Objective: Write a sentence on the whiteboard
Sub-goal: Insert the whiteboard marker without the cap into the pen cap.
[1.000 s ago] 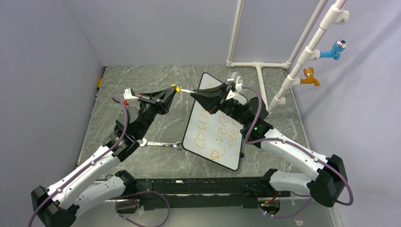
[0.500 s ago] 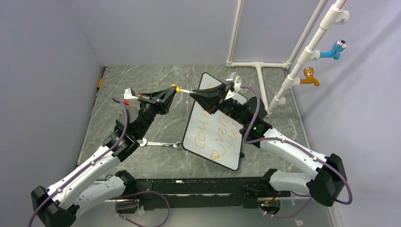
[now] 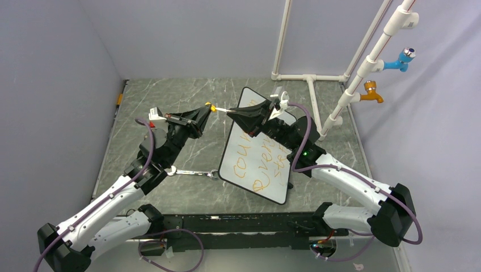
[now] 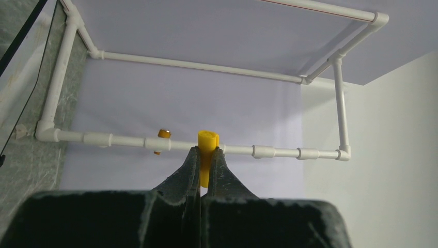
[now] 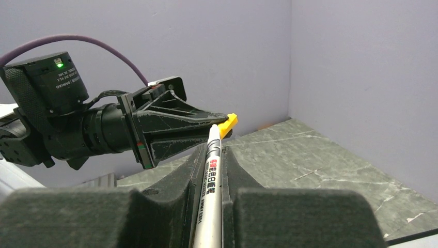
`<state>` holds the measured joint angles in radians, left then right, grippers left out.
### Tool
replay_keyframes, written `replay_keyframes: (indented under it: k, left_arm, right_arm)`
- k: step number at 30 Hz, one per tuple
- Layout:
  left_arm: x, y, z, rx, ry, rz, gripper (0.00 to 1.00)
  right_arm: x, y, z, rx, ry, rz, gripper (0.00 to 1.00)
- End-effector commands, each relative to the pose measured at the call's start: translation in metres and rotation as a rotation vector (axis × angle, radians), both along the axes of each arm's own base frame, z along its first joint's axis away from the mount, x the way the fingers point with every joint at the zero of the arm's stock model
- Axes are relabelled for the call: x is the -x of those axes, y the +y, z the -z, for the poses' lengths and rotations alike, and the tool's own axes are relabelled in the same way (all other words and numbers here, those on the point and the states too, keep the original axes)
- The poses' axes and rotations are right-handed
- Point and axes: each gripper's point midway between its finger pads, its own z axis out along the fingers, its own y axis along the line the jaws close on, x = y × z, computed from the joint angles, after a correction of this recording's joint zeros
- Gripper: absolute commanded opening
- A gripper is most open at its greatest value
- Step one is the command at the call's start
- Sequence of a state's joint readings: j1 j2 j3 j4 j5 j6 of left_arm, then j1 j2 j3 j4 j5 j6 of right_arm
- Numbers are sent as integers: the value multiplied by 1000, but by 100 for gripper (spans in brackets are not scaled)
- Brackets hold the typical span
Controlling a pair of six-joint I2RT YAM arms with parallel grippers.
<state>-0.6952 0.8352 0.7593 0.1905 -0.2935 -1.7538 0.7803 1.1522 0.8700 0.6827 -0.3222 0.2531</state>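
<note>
The whiteboard (image 3: 264, 170) lies flat on the table right of centre, with the orange sentence (image 3: 258, 158) in several rows and a small circle. My right gripper (image 3: 231, 114) is shut on a white marker (image 5: 210, 170), raised above the board's far end. My left gripper (image 3: 209, 107) is shut on the marker's yellow cap (image 4: 208, 144). The cap (image 5: 227, 124) sits at the marker's tip in the right wrist view, and the two grippers face each other tip to tip (image 3: 218, 109).
A metal wrench (image 3: 195, 172) lies on the table left of the board. A white pipe frame (image 3: 309, 77) stands at the back right with a blue tap (image 3: 400, 60) and an orange tap (image 3: 371, 92). Grey walls enclose the table.
Nothing has visibly moved.
</note>
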Motion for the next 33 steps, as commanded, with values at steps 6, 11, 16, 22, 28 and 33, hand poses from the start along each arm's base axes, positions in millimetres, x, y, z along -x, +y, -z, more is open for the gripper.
replay_keyframes:
  k: [6, 11, 16, 22, 28, 33]
  left_arm:
    - [5, 4, -12, 74, -17, 4, 0]
    - [4, 6, -13, 79, -15, -5, 0]
    - [4, 7, -13, 88, -17, -9, 0]
    - [3, 7, -13, 93, -19, -10, 0]
    - [4, 8, -16, 99, -26, -13, 0]
    - [4, 8, -17, 98, -30, -13, 0]
  right_arm:
    - [2, -1, -15, -31, -35, 2, 0]
    - [3, -2, -12, -26, -33, 1, 0]
    - [5, -2, -11, -23, -36, -2, 0]
    - [3, -1, -5, -14, -23, 3, 0]
    - [3, -2, -1, -9, -14, 6, 0]
    - [2, -2, 2, -5, -9, 12, 0]
